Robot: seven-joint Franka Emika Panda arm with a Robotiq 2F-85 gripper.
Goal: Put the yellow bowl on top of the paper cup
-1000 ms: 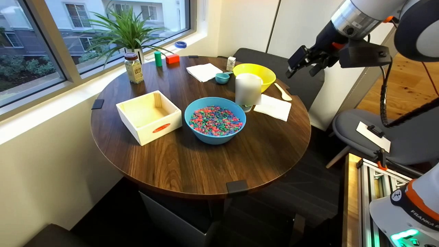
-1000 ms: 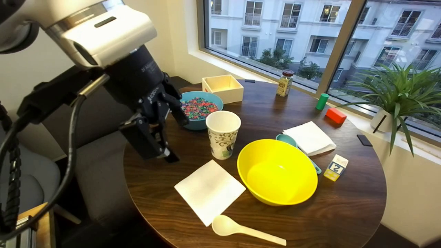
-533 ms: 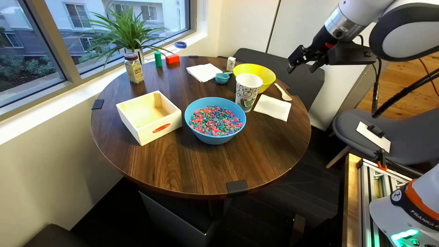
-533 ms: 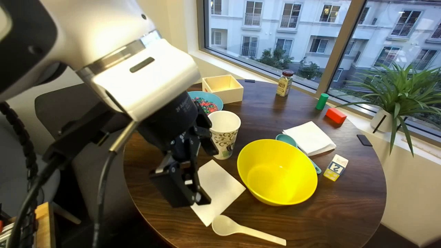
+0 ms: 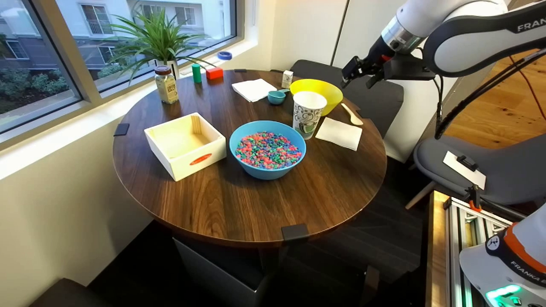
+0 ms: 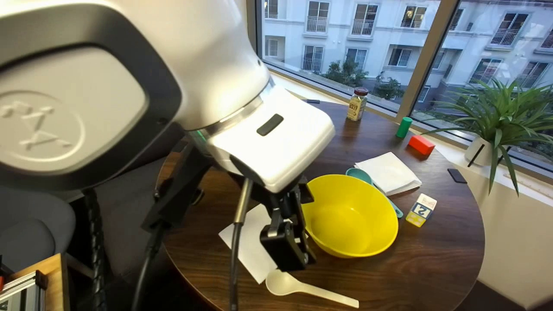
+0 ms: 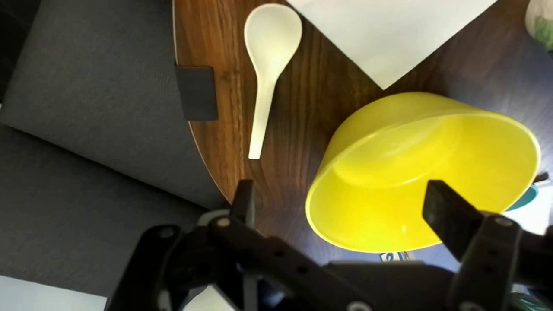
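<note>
The yellow bowl (image 5: 333, 94) stands upright on the round table; it also shows in an exterior view (image 6: 352, 222) and the wrist view (image 7: 380, 211). The paper cup (image 5: 305, 117) stands upright beside the bowl, mouth up. In the wrist view only a bit of the cup (image 7: 542, 23) shows at the top right edge. My arm hides it in an exterior view. My gripper (image 5: 357, 82) is open and empty, above table height near the bowl. In the wrist view (image 7: 339, 196) the left finger appears outside the bowl's rim, the right finger over its inside.
A napkin (image 5: 340, 133) and a pale spoon (image 6: 283, 283) lie near the bowl. A teal scoop (image 5: 276, 97) and letter block (image 6: 421, 210) lie behind it. A blue bowl of coloured bits (image 5: 268, 149) and a wooden box (image 5: 200, 160) stand further along the table.
My open gripper has moved from beside the cup over the napkin to the yellow bowl's near rim. The bowl and cup have not moved.
</note>
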